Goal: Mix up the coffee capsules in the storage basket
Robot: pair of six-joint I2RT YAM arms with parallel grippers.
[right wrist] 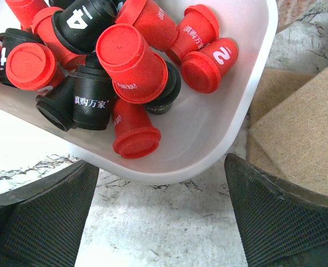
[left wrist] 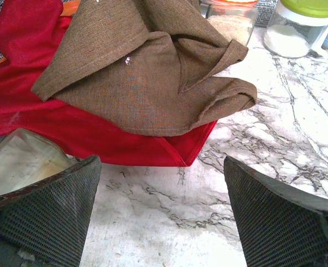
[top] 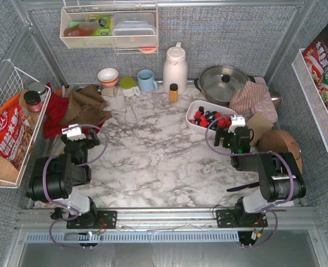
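The storage basket (top: 192, 113) sits on the marble surface (top: 152, 158) toward its far right, in front of a lidded steel pot (top: 225, 83). The coffee capsules (top: 209, 118) are heaped inside it, red and black jumbled together. In the right wrist view the basket's (right wrist: 214, 139) rounded corner lies just beyond the fingers. The capsules (right wrist: 133, 61) there lie on their sides and ends, touching one another, several printed with white numerals or characters. The right pincer (top: 229, 135) hangs just near of that basket corner. Its jaws are spread wide (right wrist: 161, 214) with nothing between them but bare marble and the basket's edge. A tan mat (right wrist: 300, 130) lies just to the right of the basket. On the left side, the left pincer (top: 77, 135) is likewise spread wide (left wrist: 161, 214) and has hold of nothing. It faces a crumpled brown cloth (left wrist: 141, 72) lying on top of a red cloth (left wrist: 97, 142), well apart from the basket.
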